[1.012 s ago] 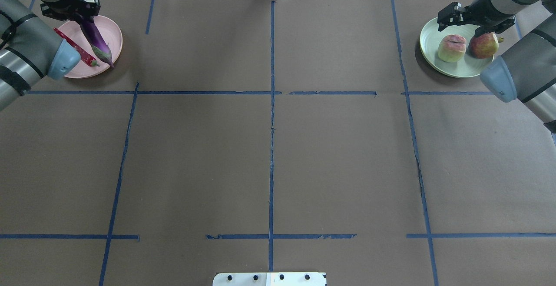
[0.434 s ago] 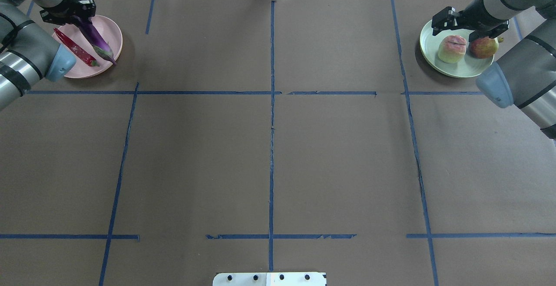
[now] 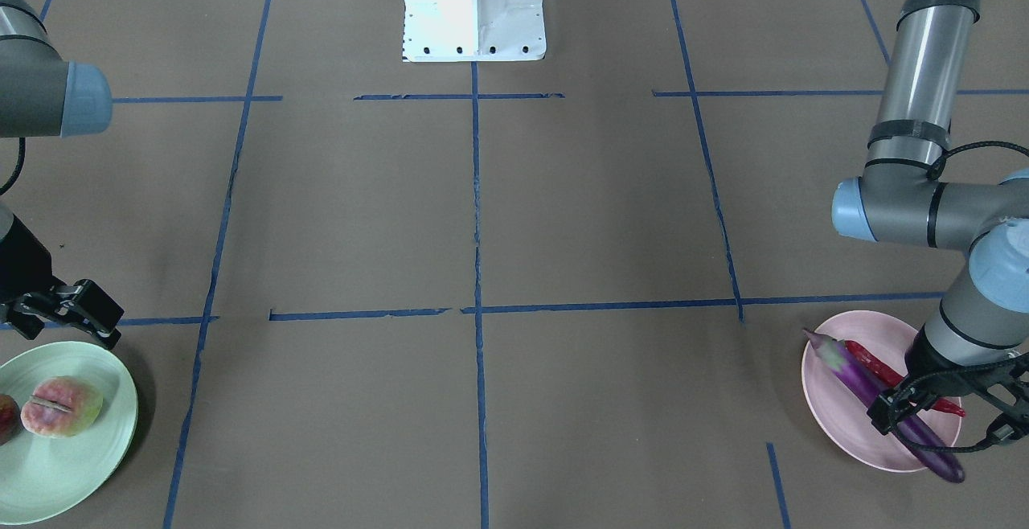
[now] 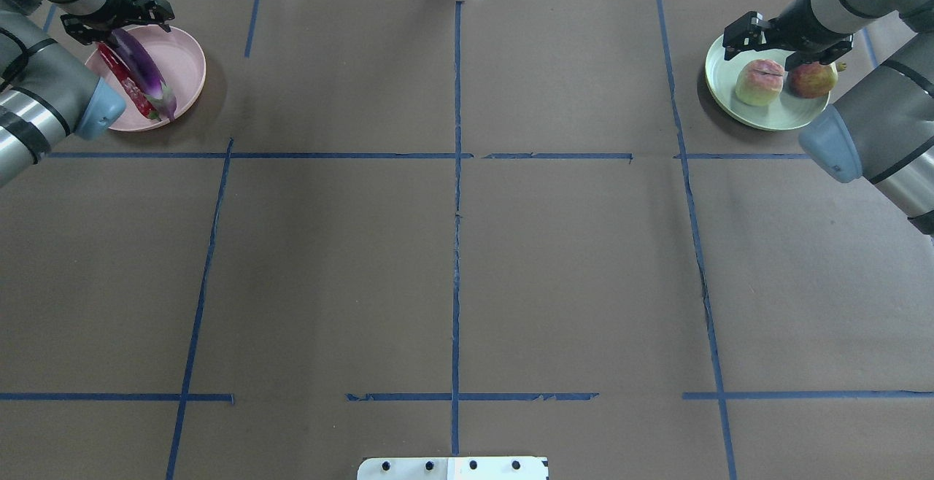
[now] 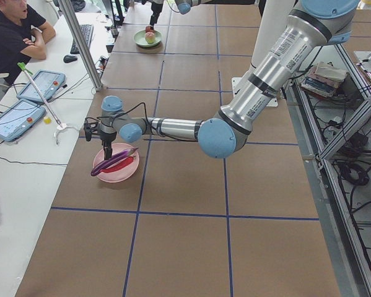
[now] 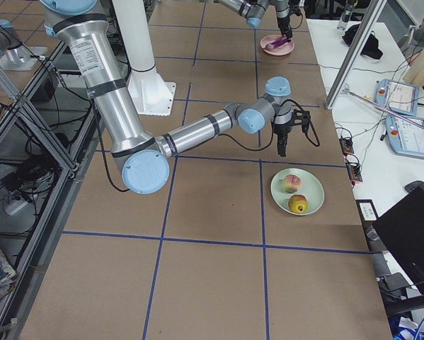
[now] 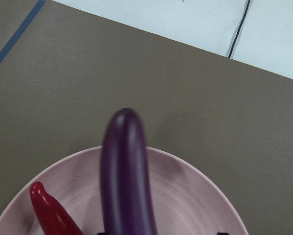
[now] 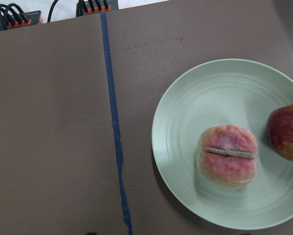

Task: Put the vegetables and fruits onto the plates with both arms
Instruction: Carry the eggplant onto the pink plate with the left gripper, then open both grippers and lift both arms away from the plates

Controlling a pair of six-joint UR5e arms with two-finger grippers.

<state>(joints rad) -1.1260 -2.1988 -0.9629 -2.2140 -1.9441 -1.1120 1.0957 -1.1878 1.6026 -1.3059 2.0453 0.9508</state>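
The task is judged nearly done: both fruits are set on the green plate [image 4: 766,111] with the right gripper [image 4: 784,39] spread empty above, and eggplant [image 4: 142,71] and chili [image 4: 125,84] lie on the pink plate [image 4: 186,64], the left gripper [image 4: 117,24] apparently parted.

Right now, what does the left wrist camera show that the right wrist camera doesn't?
Left wrist only: the eggplant and red chili lying on the pink plate. Right wrist only: the slit fruit and the red-yellow fruit on the green plate, beside a blue tape line. Both show a loaded plate on brown table paper; neither shows its gripper's fingers.
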